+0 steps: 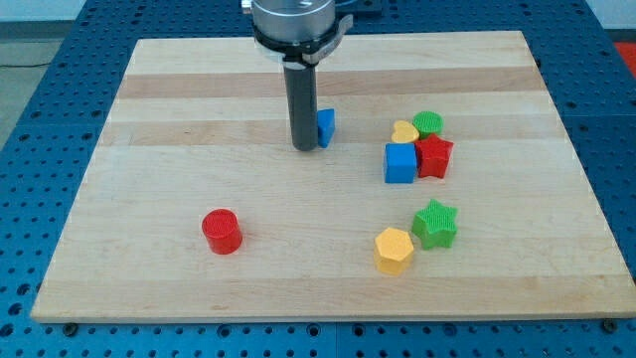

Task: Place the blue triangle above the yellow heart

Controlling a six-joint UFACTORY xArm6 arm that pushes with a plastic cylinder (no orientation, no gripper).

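On the desk (169, 119), a pale wooden board over a blue perforated base, items run from the view's left to the view's right as follows.

Item 1: red cylinder (222, 231), upright, alone in the lower left part of the board, well apart from everything else.

Item 2: dark rod, hanging from a round metal mount at the view's top. My tip (303, 148) rests on the board in the upper middle. It is a plain rod serving as the tool, with no jaws to open or close, and it grips nothing.

Item 3: blue triangle (326, 126), just beside the rod on its right, partly hidden behind it; whether they touch cannot be told. It sits to the left of the cluster below, with bare wood between.

Item 4: yellow hexagon (394, 249), lower right area, touching or nearly touching the green star (435, 223) up and to its right.

Item 5: cluster at the right of centre. Blue cube (399, 163) at the lower left of the group; yellow heart (403, 131) just above it; green cylinder (428, 123) beside the heart on the right; red star-like block (434, 156) to the right of the cube and below the green cylinder. All four sit pressed close together.
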